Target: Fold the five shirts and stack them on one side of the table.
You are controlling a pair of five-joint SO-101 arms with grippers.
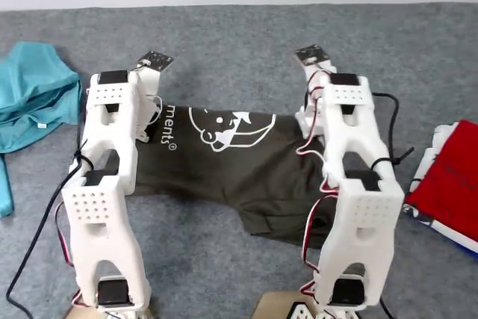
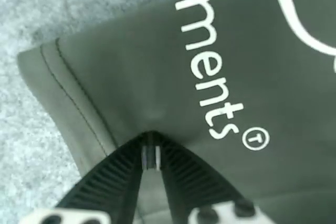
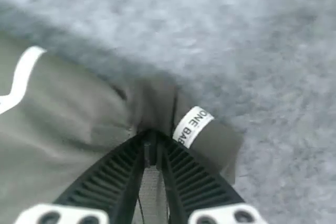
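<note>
A dark olive shirt (image 1: 239,162) with white print lies across the middle of the grey cloth-covered table, between the two arms. My left gripper (image 2: 151,148) is shut on the shirt (image 2: 157,66) near its stitched hem, beside the white lettering. My right gripper (image 3: 150,142) is shut on the shirt's (image 3: 68,124) opposite edge, next to a small white label (image 3: 191,125). In the high view the left arm (image 1: 112,147) covers the shirt's left end and the right arm (image 1: 347,155) its right end. A teal shirt (image 1: 33,95) lies crumpled at the far left.
At the right edge of the table a red garment (image 1: 452,181) rests on top of a white and blue one (image 1: 426,162). Bare grey surface (image 1: 239,50) stretches beyond the olive shirt. Cables hang along both arms.
</note>
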